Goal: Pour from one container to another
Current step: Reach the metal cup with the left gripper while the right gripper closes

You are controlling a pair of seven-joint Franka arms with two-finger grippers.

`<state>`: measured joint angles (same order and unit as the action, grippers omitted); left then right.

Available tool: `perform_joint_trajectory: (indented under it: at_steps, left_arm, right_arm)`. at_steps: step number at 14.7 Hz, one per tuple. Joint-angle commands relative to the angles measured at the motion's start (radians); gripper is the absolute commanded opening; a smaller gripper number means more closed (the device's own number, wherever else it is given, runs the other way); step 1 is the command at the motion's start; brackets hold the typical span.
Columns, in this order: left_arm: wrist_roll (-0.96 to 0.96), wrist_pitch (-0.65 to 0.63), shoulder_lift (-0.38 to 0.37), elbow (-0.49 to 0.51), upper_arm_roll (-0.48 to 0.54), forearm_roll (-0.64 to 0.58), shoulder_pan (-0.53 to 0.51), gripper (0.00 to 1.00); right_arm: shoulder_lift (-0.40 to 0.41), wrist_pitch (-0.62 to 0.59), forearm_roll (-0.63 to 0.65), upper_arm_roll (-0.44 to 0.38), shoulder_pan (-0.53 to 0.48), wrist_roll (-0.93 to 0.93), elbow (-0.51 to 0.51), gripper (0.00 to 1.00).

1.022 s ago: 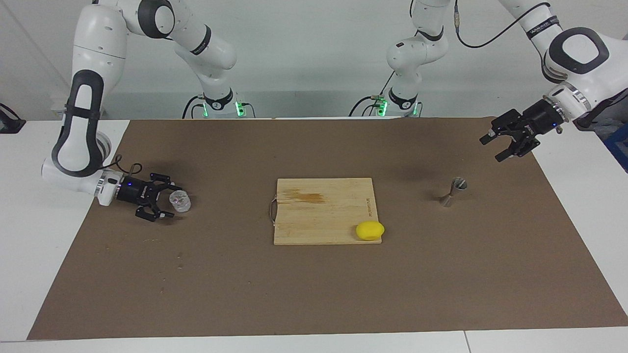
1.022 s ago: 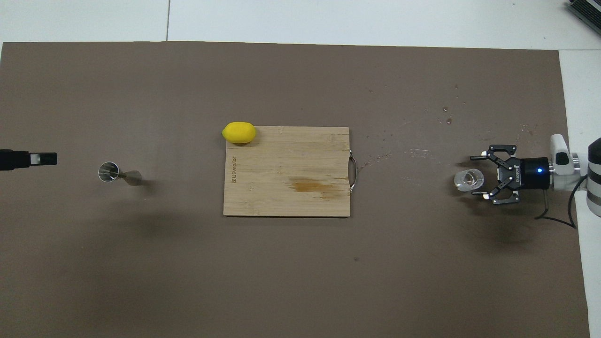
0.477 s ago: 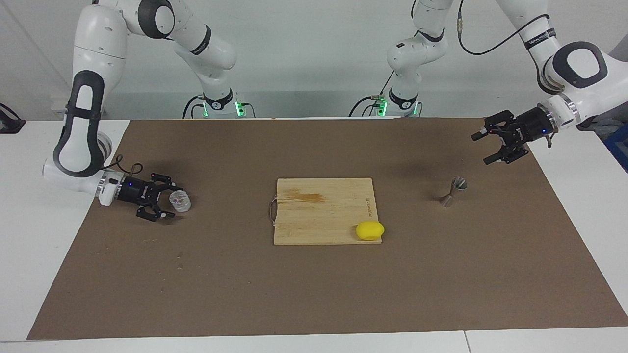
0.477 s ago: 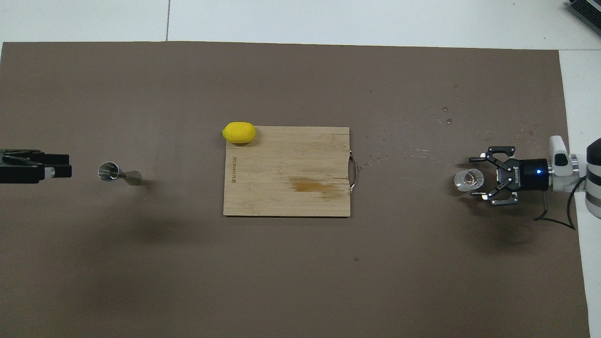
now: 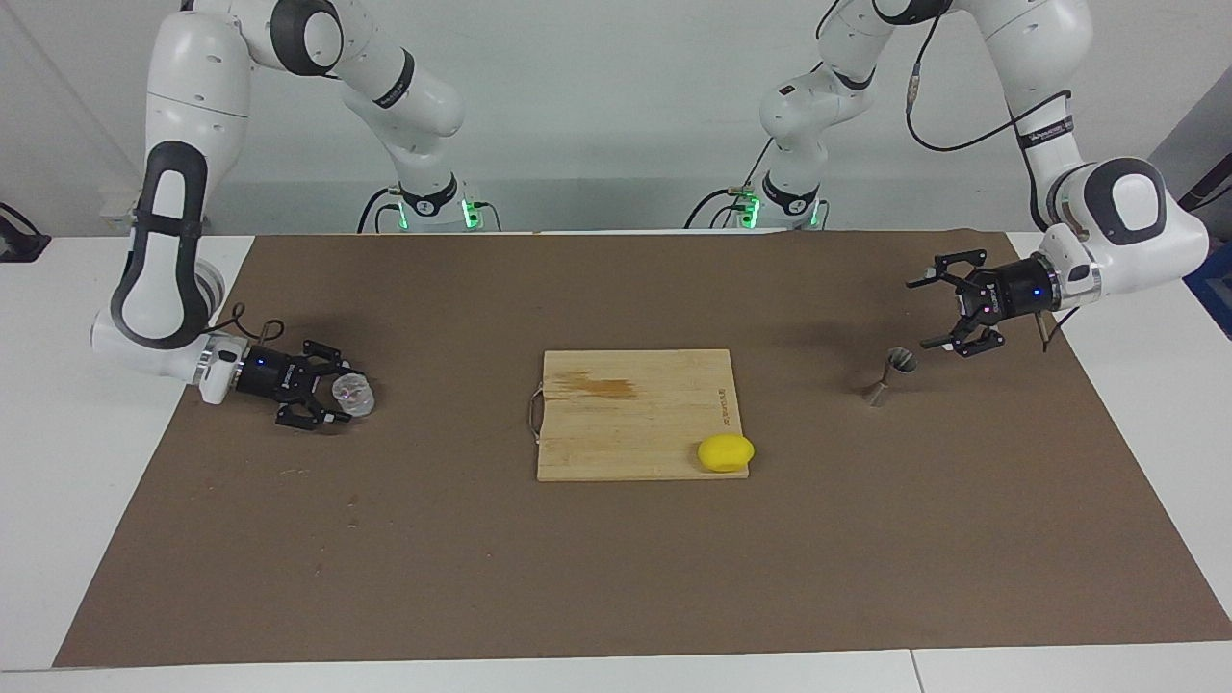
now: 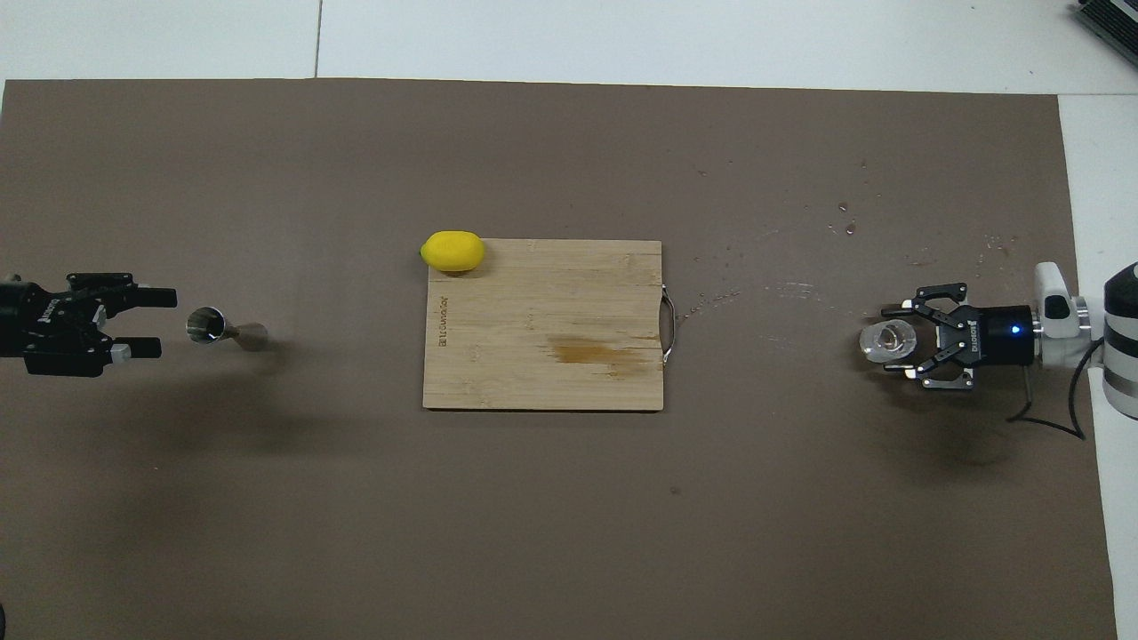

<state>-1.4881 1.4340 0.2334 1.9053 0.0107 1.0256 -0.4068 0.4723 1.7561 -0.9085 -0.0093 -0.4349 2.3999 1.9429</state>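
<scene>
The clear glass cup [image 5: 353, 393] [image 6: 887, 341] stands on the brown mat at the right arm's end of the table. My right gripper [image 5: 344, 395] [image 6: 892, 341] lies low and level around it, open, one finger on each side with narrow gaps. The silver hourglass jigger [image 5: 890, 373] [image 6: 222, 329] stands upright at the left arm's end. My left gripper [image 5: 919, 313] [image 6: 163, 320] hangs open and level well above the mat beside the jigger, pointing at it, apart from it.
A wooden cutting board [image 5: 626, 414] [image 6: 542, 324] lies mid-table with a yellow lemon [image 5: 726, 452] [image 6: 453, 251] on its corner farthest from the robots, toward the left arm's end. Small droplets [image 6: 845, 227] dot the mat [image 5: 616, 577] near the cup.
My left gripper has come down and in toward the jigger. The right gripper's fingers have narrowed around the glass cup, which has not moved.
</scene>
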Motion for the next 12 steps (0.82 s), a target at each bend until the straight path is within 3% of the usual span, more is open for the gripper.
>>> perform_joint_trajectory:
  at_steps: [1,4,7,9,12]
  left_arm:
    - [-0.131,-0.032,0.040,-0.014,-0.005,0.043,-0.030,1.00]
    - [-0.291,-0.020,0.076,-0.014,-0.005,0.056,-0.047,1.00]
    - [-0.409,0.000,0.083,-0.008,-0.005,0.067,-0.047,1.00]
    - [-0.555,-0.001,0.135,-0.015,-0.005,0.109,-0.044,1.00]
    - [-0.592,-0.007,0.170,-0.015,-0.005,0.117,-0.047,1.00]
  right_arm:
    - [-0.001,0.023,-0.023,0.005,-0.002,0.021,0.013,0.59]
    - [-0.001,0.025,-0.023,0.005,-0.002,0.018,0.013,0.33]
    - [-0.001,0.020,-0.023,0.005,0.001,0.021,0.007,0.14]
    - [-0.003,0.011,-0.024,0.005,0.005,0.021,0.002,0.13]
    - [-0.017,0.003,-0.026,0.006,0.005,0.015,0.001,0.12]
